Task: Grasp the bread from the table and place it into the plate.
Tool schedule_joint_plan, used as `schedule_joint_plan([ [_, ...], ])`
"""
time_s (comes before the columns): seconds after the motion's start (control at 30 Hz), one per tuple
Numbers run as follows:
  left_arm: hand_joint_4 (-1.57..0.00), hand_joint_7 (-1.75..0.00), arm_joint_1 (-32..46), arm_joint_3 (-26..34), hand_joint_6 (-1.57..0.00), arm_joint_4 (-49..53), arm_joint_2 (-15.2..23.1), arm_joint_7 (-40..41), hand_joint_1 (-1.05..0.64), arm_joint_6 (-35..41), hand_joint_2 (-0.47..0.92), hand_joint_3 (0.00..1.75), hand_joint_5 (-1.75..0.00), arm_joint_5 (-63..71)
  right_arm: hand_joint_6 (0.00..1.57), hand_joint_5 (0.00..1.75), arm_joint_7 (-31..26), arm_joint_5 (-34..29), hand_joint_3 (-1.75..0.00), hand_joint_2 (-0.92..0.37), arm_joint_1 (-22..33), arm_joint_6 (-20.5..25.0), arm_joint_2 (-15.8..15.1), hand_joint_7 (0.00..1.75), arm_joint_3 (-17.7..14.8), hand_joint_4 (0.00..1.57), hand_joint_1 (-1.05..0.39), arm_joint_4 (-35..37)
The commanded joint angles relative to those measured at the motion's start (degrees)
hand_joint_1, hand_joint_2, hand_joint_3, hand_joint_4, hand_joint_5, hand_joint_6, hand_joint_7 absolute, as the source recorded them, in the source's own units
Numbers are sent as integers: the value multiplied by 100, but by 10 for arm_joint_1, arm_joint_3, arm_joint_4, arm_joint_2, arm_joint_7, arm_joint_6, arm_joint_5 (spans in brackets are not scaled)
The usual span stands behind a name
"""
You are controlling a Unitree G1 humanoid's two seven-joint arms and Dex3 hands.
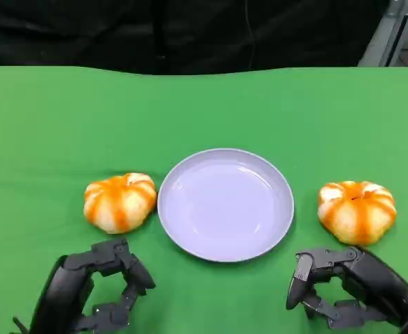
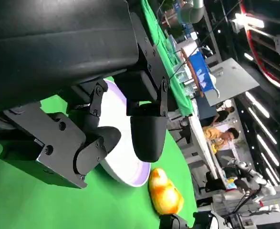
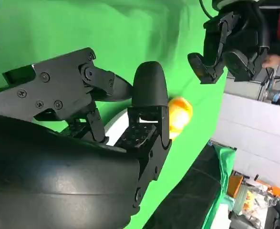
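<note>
Hovering low at the near edge of the green table (image 1: pixel 44 125), the left hand (image 1: pixel 96 292) and right hand (image 1: pixel 346 289) each sat empty, fingers curved and nearly closed, touching nothing. The left hand lay toward the near left corner, the right toward the near right corner, both palms turned inward toward the middle. From the left wrist view the left hand's fingers (image 2: pixel 147 133) reached out over the cloth with the plate beyond them.

Farther in, about midway across the table, the pale plate (image 1: pixel 190 243) lay bare. Just beside its left rim, close to touching it, sat one bread (image 1: pixel 120 202), a round, ridged, pumpkin-shaped loaf, orange and cream. A second bread (image 1: pixel 356 212) sat near the plate's right rim, with a clear gap of cloth between. Each loaf lay just beyond the hand on its own side.

The loaves looked light and probably soft, with a glossy crust that could slip, so a broad wrap around the widest part of the sides seemed safer than a pinch on the domed top. The far edge of the table met a dark backdrop.
</note>
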Motion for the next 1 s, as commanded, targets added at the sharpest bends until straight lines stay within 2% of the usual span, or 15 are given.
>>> schedule_joint_plan([
  [0.03, -80, -120, -1, 2, -89, 0, 8, -1, 3, -3, 54, 110, -153, -2, 81, 166, 2, 8, -77, -75, 1, 0, -10, 115, -5, 74, -12, -3],
  [0.13, -80, -116, -3, 6, -89, 2, 7, 6, 3, -9, 56, 105, -146, 2, 81, 166, 0, 5, -77, -75, 0, -3, -11, 114, -5, 74, -11, -5],
  [0.17, -82, -107, -3, 7, -91, 3, 6, 6, 2, -10, 55, 103, -133, 1, 81, 166, -1, 4, -77, -75, 1, -2, -11, 114, -5, 74, -11, -6],
  [0.2, -83, -103, -3, 7, -91, 3, 6, 5, 1, -10, 55, 102, -128, 1, 81, 166, -1, 3, -77, -75, 1, -2, -11, 114, -5, 74, -11, -6],
  [0.33, -84, -98, -3, 9, -93, 4, 7, 7, 1, -8, 55, 102, -122, 2, 81, 166, -1, 3, -76, -76, 1, -1, -11, 114, -4, 74, -12, -7],
  [0.37, -85, -76, -3, 10, -94, 4, 7, 9, -5, -6, 62, 84, -100, 3, 81, 166, -1, 4, -76, -76, 1, -1, -11, 114, -5, 74, -11, -6],
  [0.43, -93, -29, -4, 12, -108, 5, 7, 10, -11, -4, 78, 50, -63, 4, 81, 166, 0, 5, -77, -76, 1, -2, -11, 114, -5, 73, -11, -4],
  [0.5, -93, -12, -2, 14, -111, 2, 7, 11, -14, 2, 83, 37, -50, 3, 81, 167, 2, 6, -77, -76, 0, -3, -11, 114, -5, 73, -11, -2],
  [0.6, -93, -5, -1, 15, -111, 1, 6, 12, -16, 5, 86, 30, -45, 3, 81, 167, 2, 7, -77, -76, 0, -3, -10, 114, -5, 73, -11, -2],
  [0.87, -94, -3, -7, 19, -112, 6, 9, 14, -16, 4, 88, 26, -42, -3, 81, 167, 2, 6, -76, -76, 0, -2, -11, 114, -5, 73, -11, -2],
  [0.9, -88, -1, -12, 24, -97, 11, 11, 14, -24, 3, 90, 16, -31, -8, 81, 167, 2, 6, -76, -76, 1, -1, -12, 114, -5, 73, -11, -1],
  [1.0, -85, 0, -17, 31, -87, 18, 11, 12, -30, 1, 92, 9, -22, -13, 81, 166, 2, 5, -76, -75, 1, -1, -13, 115, -5, 73, -12, -1],
])
